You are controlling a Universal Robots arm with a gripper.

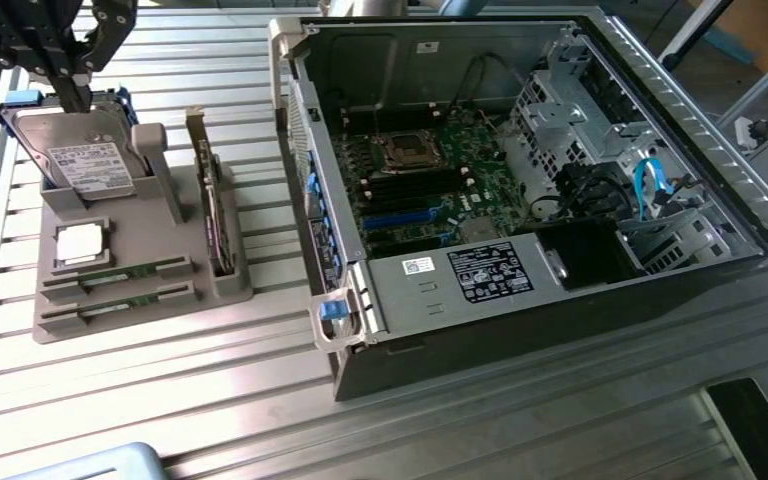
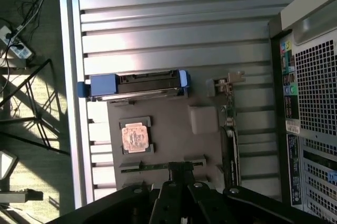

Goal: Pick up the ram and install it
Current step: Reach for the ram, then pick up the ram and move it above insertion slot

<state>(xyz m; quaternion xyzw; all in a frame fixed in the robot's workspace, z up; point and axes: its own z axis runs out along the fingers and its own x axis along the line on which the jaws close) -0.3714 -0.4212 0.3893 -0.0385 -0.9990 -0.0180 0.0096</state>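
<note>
In the exterior view you see the ram (image 1: 117, 272) standing on edge in the grey holder (image 1: 157, 240), long axis running from the exterior view's left to right. The gripper (image 1: 77, 92), fingers pressed together on nothing, hangs above the ribbed metal table (image 1: 224, 380) beside the open computer case (image 1: 491, 340). In the wrist view the ram (image 2: 147, 165) lies crosswise just past the gripper (image 2: 181, 168), with cables (image 2: 31, 3) on the floor beyond the table edge

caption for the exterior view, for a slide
Shut gripper over the grey parts holder with the ram in its slot, beside the open computer case.
</note>
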